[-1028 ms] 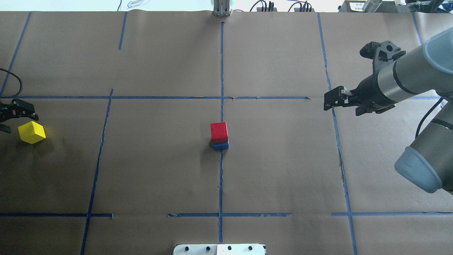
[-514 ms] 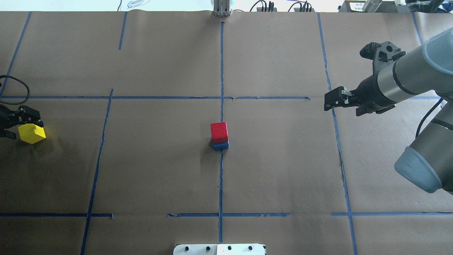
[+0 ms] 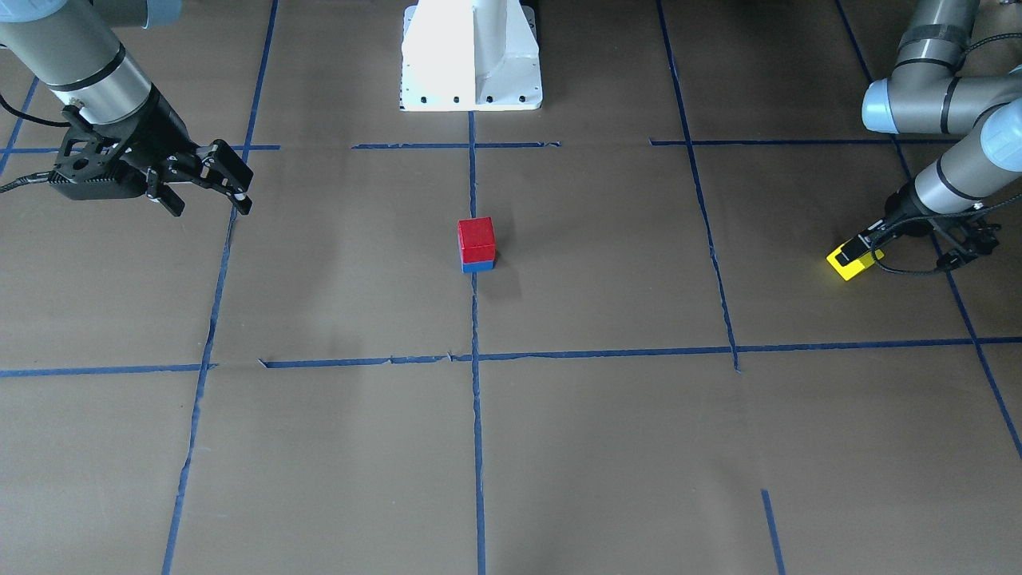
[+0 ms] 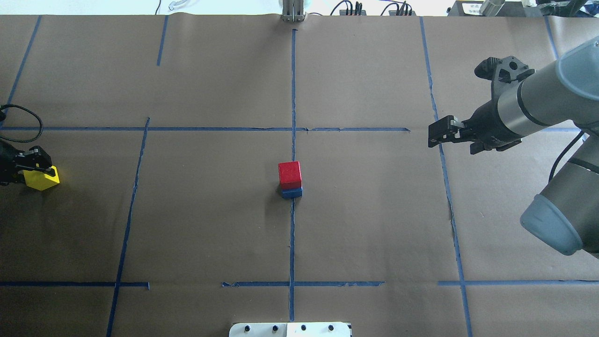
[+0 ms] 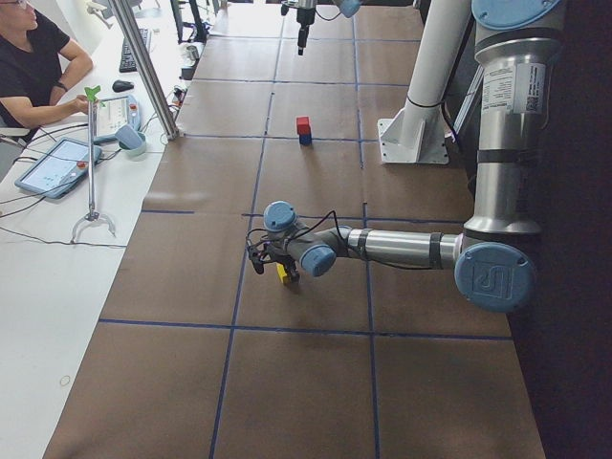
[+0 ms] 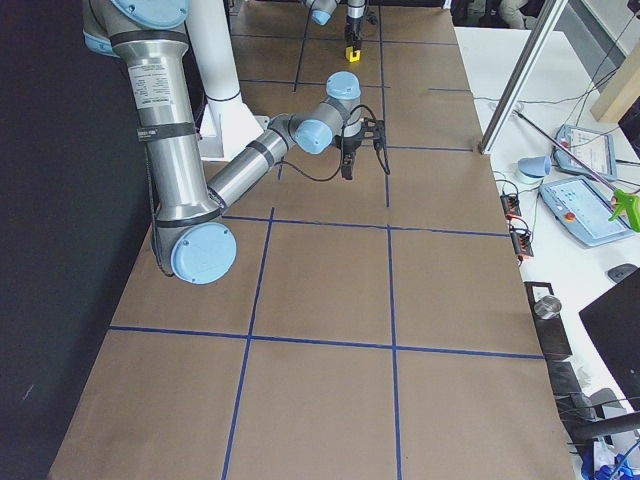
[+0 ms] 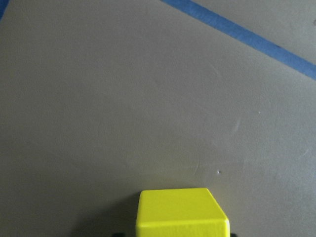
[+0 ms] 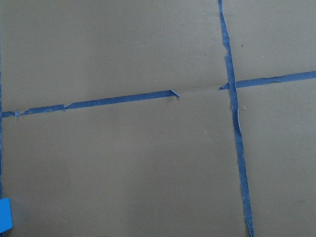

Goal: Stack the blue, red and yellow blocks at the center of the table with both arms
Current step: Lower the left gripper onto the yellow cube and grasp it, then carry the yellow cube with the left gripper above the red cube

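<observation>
Over the last second the left claw [image 4: 32, 171] has come in from the edge and lowered onto the yellow wooden cube [image 4: 46, 180], which now sits between its fingers at the far left of the brown paper-covered surface [image 4: 374, 234]. The left wrist view shows the cube centred at the bottom of the frame. Whether the fingers are already pressing on it or are only around it, I cannot tell.

At the centre, the red wooden cube [image 4: 289, 174] rests on the blue wooden block [image 4: 292, 192], so two layers are done and the yellow cube is the last piece.

The right claw [image 4: 437, 135] hovers well off to the right, fingers spread and empty, barely shifted.
</observation>
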